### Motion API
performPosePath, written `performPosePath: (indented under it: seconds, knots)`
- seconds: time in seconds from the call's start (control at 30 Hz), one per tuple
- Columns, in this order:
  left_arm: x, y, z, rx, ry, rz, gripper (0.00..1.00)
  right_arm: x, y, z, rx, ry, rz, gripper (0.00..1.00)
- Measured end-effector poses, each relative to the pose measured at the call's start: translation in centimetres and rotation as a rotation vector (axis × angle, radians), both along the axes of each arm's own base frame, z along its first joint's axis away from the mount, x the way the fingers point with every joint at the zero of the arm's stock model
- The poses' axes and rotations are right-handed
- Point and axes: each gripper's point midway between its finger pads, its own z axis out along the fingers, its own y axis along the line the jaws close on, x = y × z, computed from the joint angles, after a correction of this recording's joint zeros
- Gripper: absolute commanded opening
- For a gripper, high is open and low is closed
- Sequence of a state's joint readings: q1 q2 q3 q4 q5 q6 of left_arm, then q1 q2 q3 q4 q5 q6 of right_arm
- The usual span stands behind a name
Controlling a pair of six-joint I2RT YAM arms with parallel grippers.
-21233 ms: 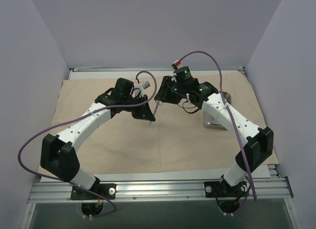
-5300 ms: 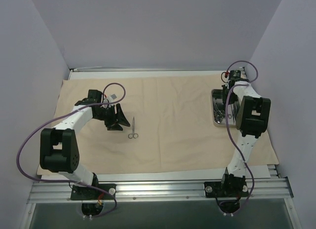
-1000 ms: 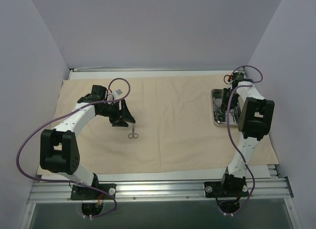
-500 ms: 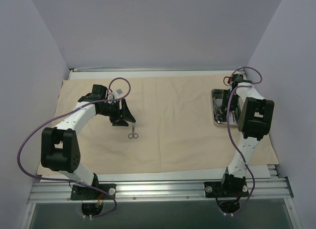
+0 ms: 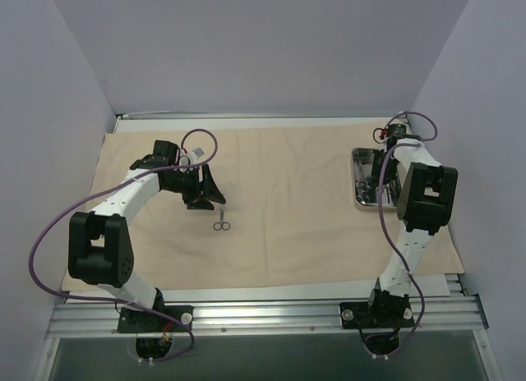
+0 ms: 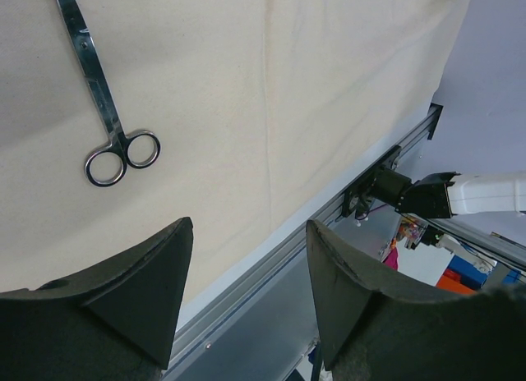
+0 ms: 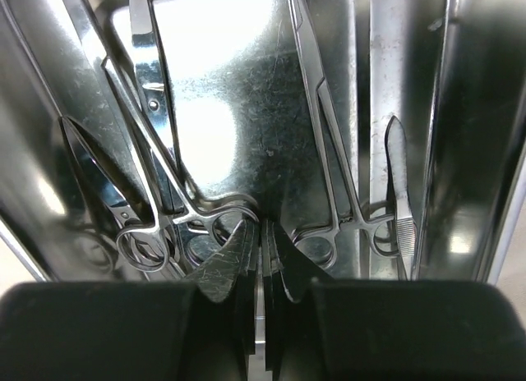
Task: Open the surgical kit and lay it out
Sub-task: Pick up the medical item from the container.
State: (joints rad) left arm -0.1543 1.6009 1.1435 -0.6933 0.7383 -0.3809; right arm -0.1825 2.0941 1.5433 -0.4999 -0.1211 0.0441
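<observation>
Apparently holding an instrument, right gripper (image 7: 261,235) closed — in tray (image 7: 238,85)

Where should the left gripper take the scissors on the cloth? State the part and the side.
I'd grip the scissors across the closed blades just beyond the pivot, the straight narrow part. They lie flat on the cloth, so bring the open left gripper straight down, jaws crosswise to the blades.

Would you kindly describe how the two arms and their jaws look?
The left arm and right arm each have white links, black joint housings and a looping purple cable. The jaws are matte black wedges.
</observation>
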Motion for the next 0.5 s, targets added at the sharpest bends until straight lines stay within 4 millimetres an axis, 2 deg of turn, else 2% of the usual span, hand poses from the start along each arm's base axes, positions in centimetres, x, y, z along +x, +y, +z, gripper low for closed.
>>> performPosePath:
  seconds: [0.17, 0.23, 0.33, 0.5]
  knots:
    - [0.0, -0.2, 0.3, -0.019, 0.006, 0.001, 0.66, -1.4, 0.3, 0.5, 0.005, 0.007, -0.033, 0.00]
    - [0.0, -0.5, 0.6, -0.038, 0.011, 0.007, 0.66, -2.2, 0.4, 1.4, 0.004, 0.008, -0.047, 0.00]
    - [0.2, -0.9, 1.5, -0.072, 0.009, 0.022, 0.66, -2.8, 0.6, 3.9, 0.003, -0.030, -0.067, 0.00]
    - [0.7, -1.4, 3.2, -0.116, -0.017, 0.052, 0.66, -3.5, 1.0, 10.0, -0.008, -0.172, -0.087, 0.00]
